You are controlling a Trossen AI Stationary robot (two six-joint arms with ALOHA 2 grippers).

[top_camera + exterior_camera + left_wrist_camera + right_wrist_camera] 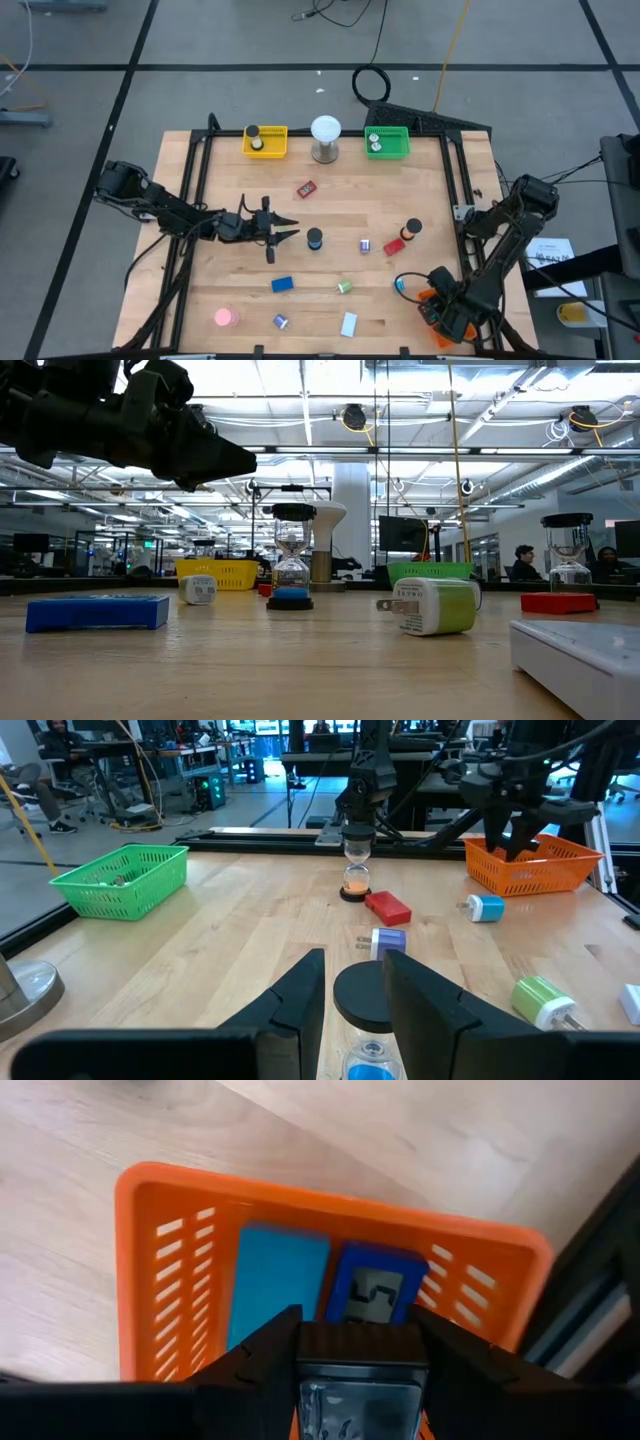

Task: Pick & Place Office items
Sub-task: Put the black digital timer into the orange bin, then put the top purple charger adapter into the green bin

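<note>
Office items lie scattered on the wooden table: a blue-sand timer point(315, 240), red blocks point(306, 188), a blue block point(282, 285), a green charger point(344, 287), a pink disc point(225, 317) and a white block point(348, 323). My left gripper point(288, 236) hovers level at the table's left, open, just short of the blue timer's black cap point(365, 995) and above it point(240, 460). My right gripper point(360, 1335) points down over the orange tray point(170, 1250) at the near right corner, opening, with a black boxy item point(360, 1380) between its fingers. In that tray lie a light blue block point(275, 1280) and a dark blue item point(375, 1290). My right gripper has the black boxy item between its two opening fingers. The fingers come from above, pointing down. The item is at the orange tray; its lower part is out of the picture.
A yellow tray point(265, 141), a white ball on a metal stand point(325, 138) and a green tray point(387, 143) stand along the far edge. An orange-sand timer point(412, 230) and a small blue charger point(400, 285) sit near my right arm. Black rails frame the table's left and right sides.
</note>
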